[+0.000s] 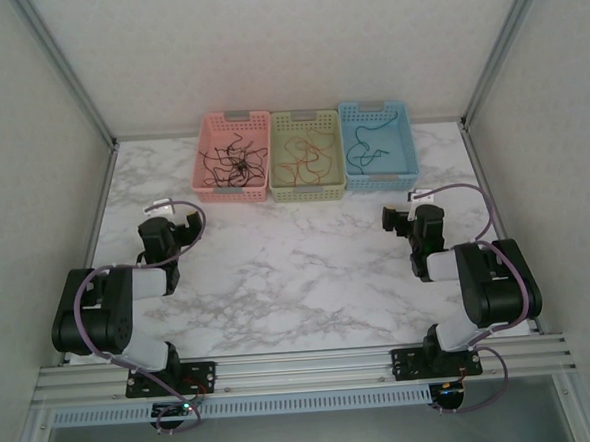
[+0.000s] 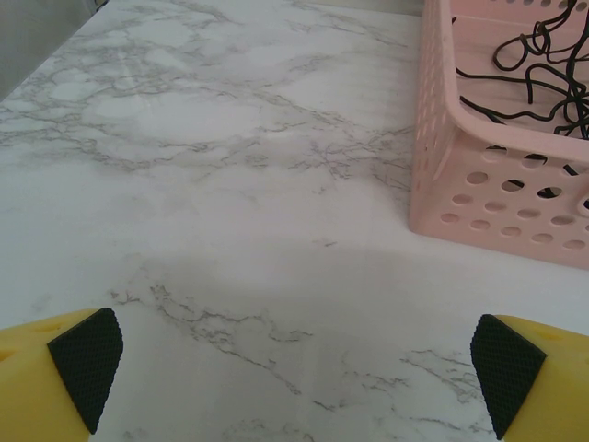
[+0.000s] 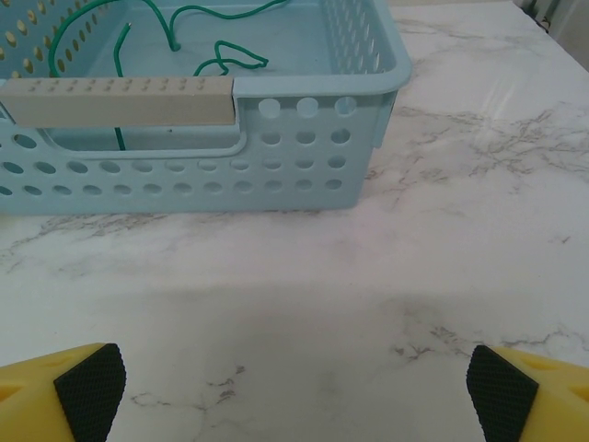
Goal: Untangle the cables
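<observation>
Where the arms are bolted: a grooved aluminium rail [image 1: 304, 366] along the near edge of the table, with the left base on the left and the right base on the right.
Surface: a flat white tabletop with grey marble veining [image 1: 299, 281], bare between the arms and the baskets.
Room: white textured wall panels on three sides, with slanting aluminium posts [image 1: 65, 70] at the far corners.
Baskets: three perforated rectangular plastic baskets in a close row at the far edge: a pink basket [image 1: 211, 156] on the left, a pale yellow-green basket [image 1: 308, 188] in the middle and a light blue basket [image 1: 406, 144] on the right.
Cables: thin curly black cables [image 1: 233, 165] heaped in the pink basket, thin red-orange cables [image 1: 306, 160] looped in the yellow-green basket, and thin green cables [image 1: 366, 149] lying loose in the light blue basket.
Left gripper [image 2: 294, 368]: low over the marble, on the near side of the pink basket and apart from it. Its jaws are spread wide, with nothing between the black pads [image 2: 87, 373].
Right gripper [image 3: 294, 382]: facing the blue basket's near wall and its grey handle strip [image 3: 120, 99]. Its jaws are wide apart and empty.
</observation>
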Robot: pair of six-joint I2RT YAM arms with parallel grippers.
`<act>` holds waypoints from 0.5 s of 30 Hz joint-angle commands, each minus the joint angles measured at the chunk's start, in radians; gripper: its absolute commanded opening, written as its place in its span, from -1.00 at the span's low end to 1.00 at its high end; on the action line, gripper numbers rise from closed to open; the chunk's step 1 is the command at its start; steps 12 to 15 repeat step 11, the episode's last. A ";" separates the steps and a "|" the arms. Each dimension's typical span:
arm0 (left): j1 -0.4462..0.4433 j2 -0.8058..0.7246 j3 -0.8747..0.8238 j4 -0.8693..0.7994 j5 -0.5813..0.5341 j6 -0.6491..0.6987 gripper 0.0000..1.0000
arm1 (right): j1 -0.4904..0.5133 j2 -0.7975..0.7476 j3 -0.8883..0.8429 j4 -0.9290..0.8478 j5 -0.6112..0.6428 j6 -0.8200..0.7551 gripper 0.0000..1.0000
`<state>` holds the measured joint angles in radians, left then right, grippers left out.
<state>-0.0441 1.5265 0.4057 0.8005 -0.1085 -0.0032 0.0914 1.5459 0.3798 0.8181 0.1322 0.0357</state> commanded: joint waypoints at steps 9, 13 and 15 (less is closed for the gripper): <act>0.002 0.011 -0.001 0.035 0.007 -0.007 1.00 | -0.025 -0.004 0.025 -0.011 -0.057 -0.018 0.98; 0.001 0.011 -0.001 0.035 0.007 -0.008 1.00 | -0.024 -0.006 0.022 -0.005 -0.059 -0.020 0.97; 0.001 0.011 -0.001 0.035 0.007 -0.008 1.00 | -0.024 -0.006 0.022 -0.005 -0.059 -0.020 0.97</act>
